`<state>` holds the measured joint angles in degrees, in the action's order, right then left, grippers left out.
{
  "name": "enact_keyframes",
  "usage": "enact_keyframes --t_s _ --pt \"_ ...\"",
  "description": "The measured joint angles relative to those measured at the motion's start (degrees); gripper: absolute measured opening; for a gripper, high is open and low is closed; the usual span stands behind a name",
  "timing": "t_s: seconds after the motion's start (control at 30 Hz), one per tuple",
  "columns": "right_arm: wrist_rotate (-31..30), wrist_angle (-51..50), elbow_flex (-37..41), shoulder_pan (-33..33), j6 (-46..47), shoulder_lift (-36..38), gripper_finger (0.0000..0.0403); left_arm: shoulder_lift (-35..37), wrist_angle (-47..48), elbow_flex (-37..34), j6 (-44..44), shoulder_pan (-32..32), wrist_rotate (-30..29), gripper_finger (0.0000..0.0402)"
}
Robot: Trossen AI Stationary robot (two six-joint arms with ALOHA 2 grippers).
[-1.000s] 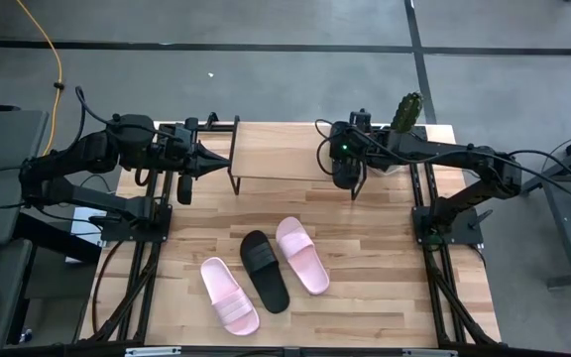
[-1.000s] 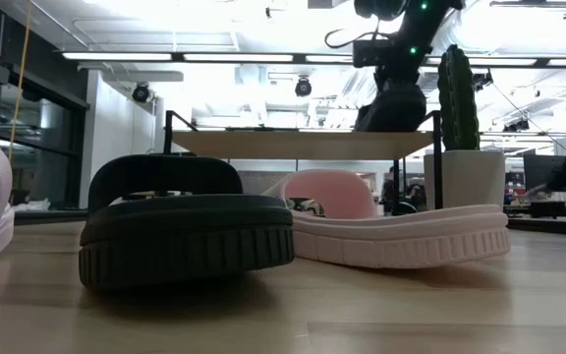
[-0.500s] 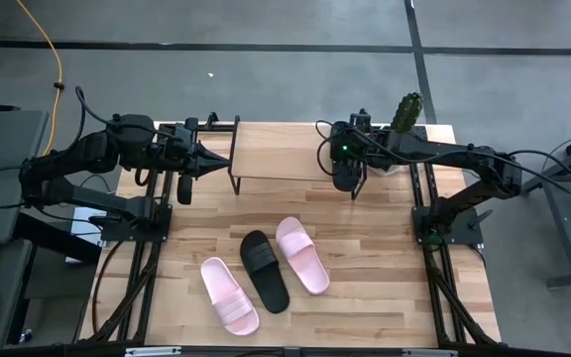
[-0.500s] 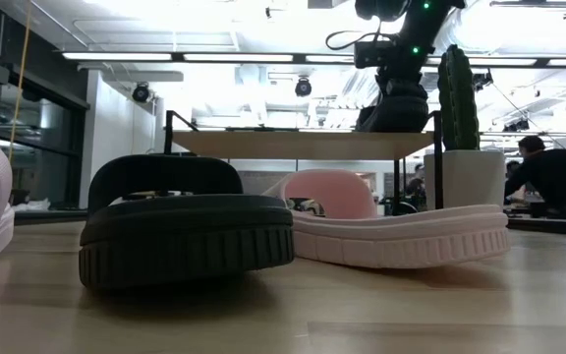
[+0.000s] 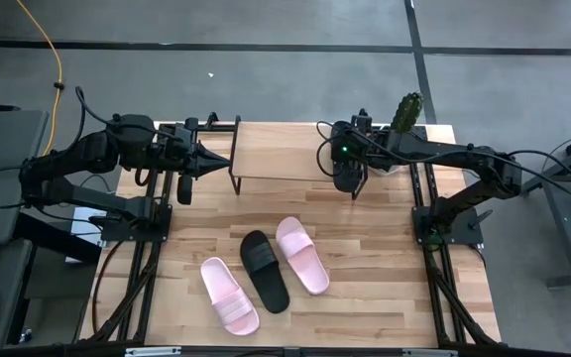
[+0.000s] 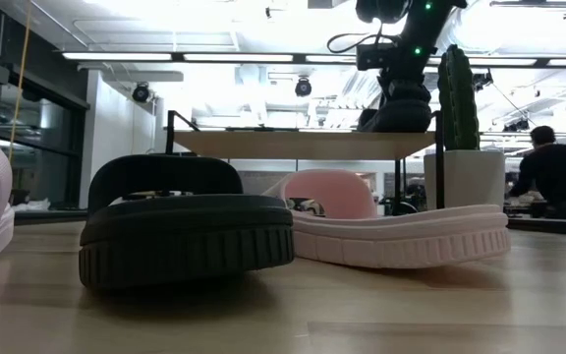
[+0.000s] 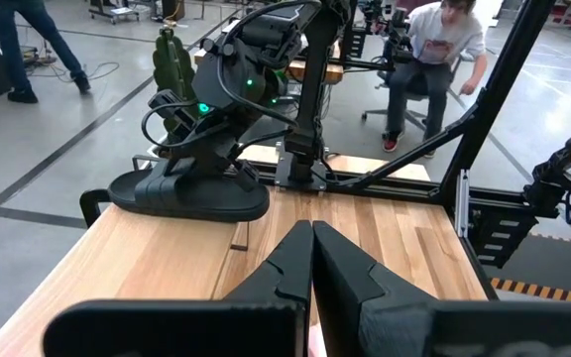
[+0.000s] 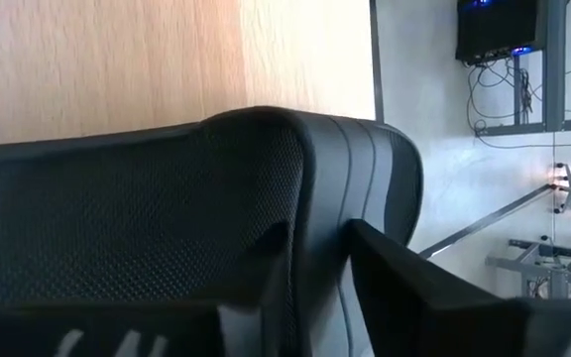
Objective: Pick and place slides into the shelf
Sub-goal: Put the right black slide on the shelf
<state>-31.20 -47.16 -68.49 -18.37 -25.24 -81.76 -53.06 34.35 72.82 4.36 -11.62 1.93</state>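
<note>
So from above, my right gripper (image 5: 348, 177) sits over the light wooden plank shelf (image 5: 281, 151)'s right end, with three slides on the tabletop. Left wrist view: the black rubber slide (image 7: 188, 195) rests on the shelf under that gripper, whose grip I can't tell; my left gripper (image 7: 312, 260) is clenched empty.

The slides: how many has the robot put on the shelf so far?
One black slide sits on the shelf, with the right gripper at its strap. Three remain on the table: two pink slides and another black one. The left gripper waits, shut.
</note>
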Motion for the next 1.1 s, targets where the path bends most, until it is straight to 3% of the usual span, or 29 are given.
enact_keyframes --t_s 0.57,1.1 --pt "-3.5 -2.4 0.1 5.1 0.9 0.0 0.0115 0.0 0.1 0.0 0.0 0.0 0.0 0.0001" --pt "-5.2 -3.3 0.1 5.3 0.9 0.1 0.0115 0.0 0.1 0.0 0.0 0.0 0.0 0.0001"
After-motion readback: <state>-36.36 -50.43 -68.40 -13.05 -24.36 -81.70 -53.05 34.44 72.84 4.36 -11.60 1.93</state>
